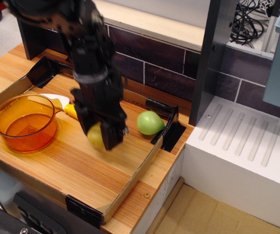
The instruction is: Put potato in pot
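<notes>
The potato (94, 137) is a yellowish-green oval toy in the middle of the wooden tray. My black gripper (99, 134) comes down from above, and its two fingers stand on either side of the potato, closed against it. The gripper is motion-blurred, and the potato seems to sit just off the board. The pot (13, 140) is a transparent orange round pot with a small handle. It stands empty at the tray's left end, about a hand's width left of the gripper.
A bright green pear-shaped fruit (150, 122) lies right of the gripper. A knife with a yellow handle (71, 111) lies behind the potato, next to the pot. The low cardboard tray wall (130, 181) runs along the front. A white drying rack (242, 141) and a black post (212, 63) stand to the right.
</notes>
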